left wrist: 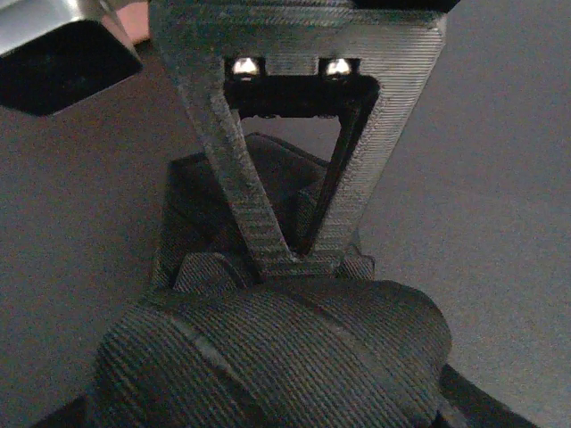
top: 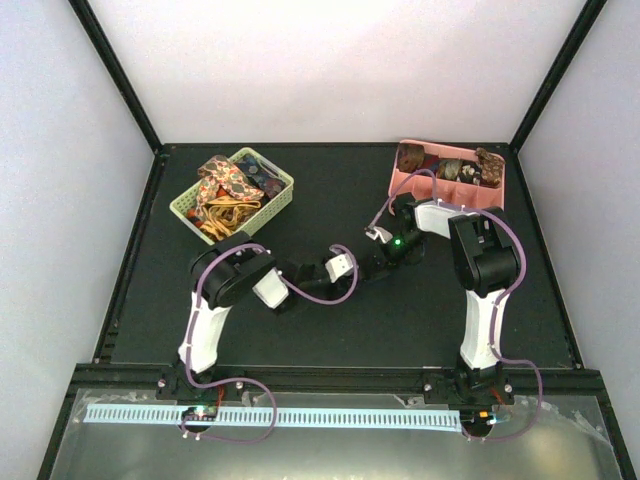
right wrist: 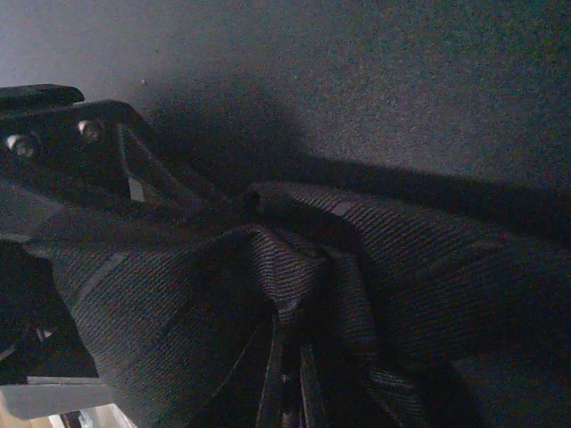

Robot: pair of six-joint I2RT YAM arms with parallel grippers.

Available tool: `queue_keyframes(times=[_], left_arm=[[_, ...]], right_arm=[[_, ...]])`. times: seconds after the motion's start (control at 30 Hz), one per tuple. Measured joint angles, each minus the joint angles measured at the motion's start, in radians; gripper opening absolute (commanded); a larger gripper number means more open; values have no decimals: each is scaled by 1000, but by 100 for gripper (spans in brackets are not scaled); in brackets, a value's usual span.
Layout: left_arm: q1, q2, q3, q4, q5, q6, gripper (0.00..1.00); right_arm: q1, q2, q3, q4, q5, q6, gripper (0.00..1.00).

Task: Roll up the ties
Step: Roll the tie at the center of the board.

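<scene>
Black bench (top: 330, 330), white walls. Dark tie (left wrist: 268, 357) bunched mid-bench, between both hands. Left hand (left wrist: 296, 259) closing on fold; right hand (top: 383, 252) closed on other part. Rolling step looks underway. Next, you wind coil tight, keep tension, avoid slippage.

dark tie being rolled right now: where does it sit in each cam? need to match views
Top external: dark tie mid-table between left hand and right hand, faint against black.
Left wrist: lower centre, bunched at the fingertips.
Right wrist: centre to right.
Shared landmark: black table.
</scene>
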Motion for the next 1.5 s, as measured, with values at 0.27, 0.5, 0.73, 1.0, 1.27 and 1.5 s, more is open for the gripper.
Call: queue_keyframes(times=[0.27, 0.5, 0.73, 1.0, 1.27, 1.5], left_arm=[[-7, -98, 31, -247, -40, 65, 39], [-8, -164, 88, -488, -68, 113, 39], [-8, -170, 149, -615, -78, 119, 39], [-8, -170, 174, -664, -79, 119, 40], [-8, -170, 175, -667, -81, 121, 57], [-7, -170, 174, -669, -76, 117, 81]], right_arm=[[-14, 0, 8, -21, -28, -15, 32], [-63, -19, 38, -53, -54, -50, 46], [-40, -56, 38, -65, -118, -48, 48], [7, -56, 39, -65, -95, -49, 18], [18, -53, 55, -73, -52, -55, 2], [-14, -42, 55, -70, -19, -70, 2]])
